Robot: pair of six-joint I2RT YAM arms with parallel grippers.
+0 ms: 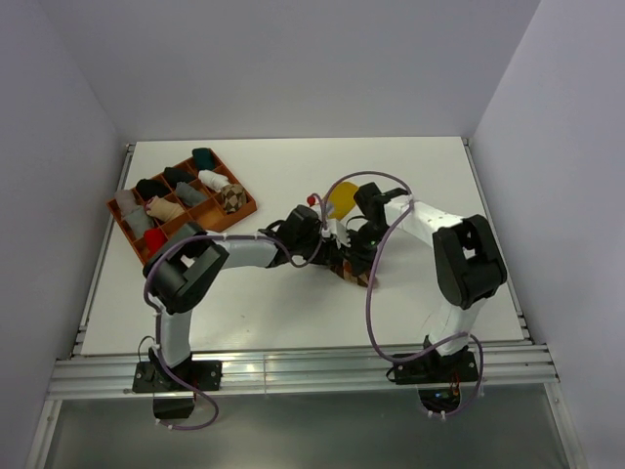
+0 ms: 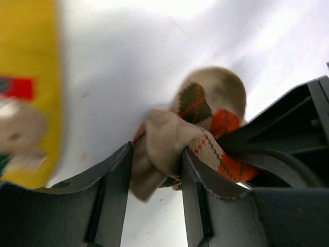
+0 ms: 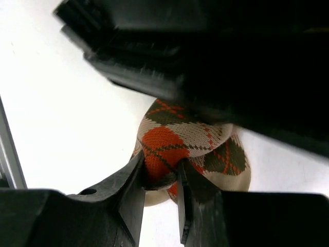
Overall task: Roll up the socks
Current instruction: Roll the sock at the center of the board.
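Observation:
An orange-brown-cream argyle sock [image 1: 357,274] lies bundled at the table's middle, with both grippers on it. My right gripper [image 3: 160,162] is shut on an orange fold of the sock [image 3: 190,139]. In the left wrist view my left gripper [image 2: 156,154] has its jaws parted, and the cream end of the sock [image 2: 205,118] sits loosely between them. The left gripper [image 1: 335,250] meets the right gripper [image 1: 365,254] over the bundle, hiding most of it from above. A mustard yellow sock [image 1: 341,200] with a red label [image 2: 18,87] lies flat just behind them.
An orange-brown compartment tray [image 1: 248,207] at the back left holds several small bundles, among them a brown-and-cream argyle one [image 1: 231,197]. The right gripper's black body [image 2: 288,128] crowds the left wrist view. A metal rail [image 1: 293,366] runs along the near edge.

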